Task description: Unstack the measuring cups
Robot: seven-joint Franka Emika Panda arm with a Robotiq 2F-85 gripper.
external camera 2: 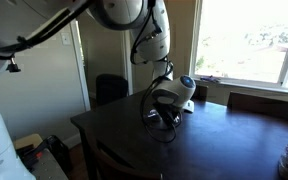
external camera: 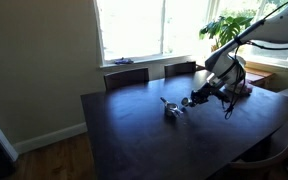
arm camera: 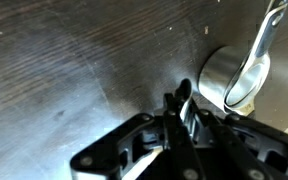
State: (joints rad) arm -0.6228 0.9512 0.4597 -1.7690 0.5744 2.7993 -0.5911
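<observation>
The measuring cups [external camera: 171,107] are small shiny metal cups on the dark wooden table [external camera: 134,140]. In the wrist view a round silvery cup [arm camera: 216,72] lies on the wood with a smaller oval cup [arm camera: 246,82] resting against it, its long handle [arm camera: 269,25] pointing to the top right. My gripper [arm camera: 181,100] is shut, and a thin silvery handle of another, separate cup sits pinched between its fingertips. In both exterior views the gripper [external camera: 191,100] [external camera 2: 164,115] is low over the table, right beside the cups.
Two chairs [external camera: 126,76] [external camera: 180,68] stand at the table's far side under a bright window. A leafy plant [external camera: 229,28] and a pinkish-white stack [external camera: 246,88] lie behind the arm. Another chair [external camera 2: 110,88] stands by a door.
</observation>
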